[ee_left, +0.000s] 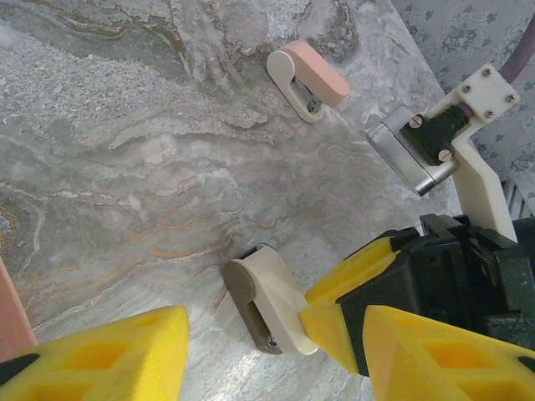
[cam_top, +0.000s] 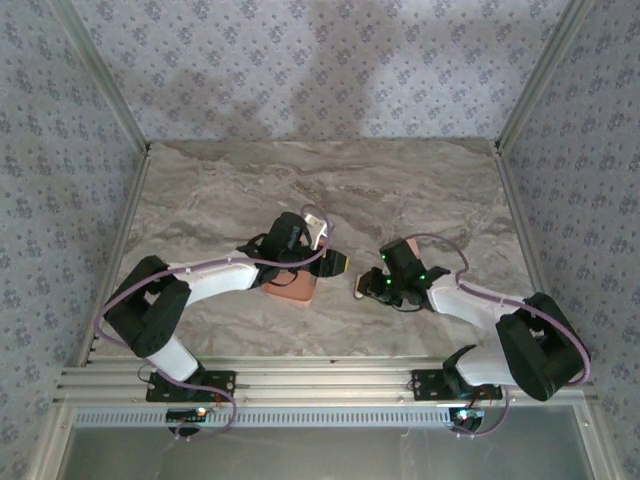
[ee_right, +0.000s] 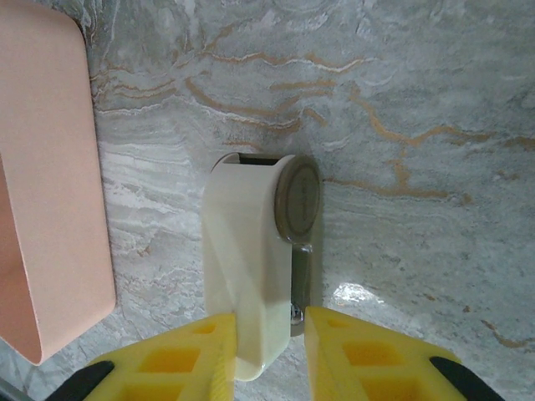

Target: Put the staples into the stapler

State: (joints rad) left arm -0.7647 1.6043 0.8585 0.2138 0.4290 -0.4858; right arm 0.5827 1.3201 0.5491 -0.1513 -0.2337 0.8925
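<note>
Assessed as a purpose-built robot test cell in a laboratory: marble-print tabletop closed in on three sides by floral-patterned wall panels, bare aluminium corner posts, slotted aluminium rail at the near edge carrying left arm base and right arm base, purple cable trailing openly.

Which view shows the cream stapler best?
Right wrist: the cream stapler sits centre frame, close up, its near end between the fingers of the right gripper. Left wrist shows it smaller, from the side, low in frame. Top external gives just a small pale speck at the gripper's tip.
</note>
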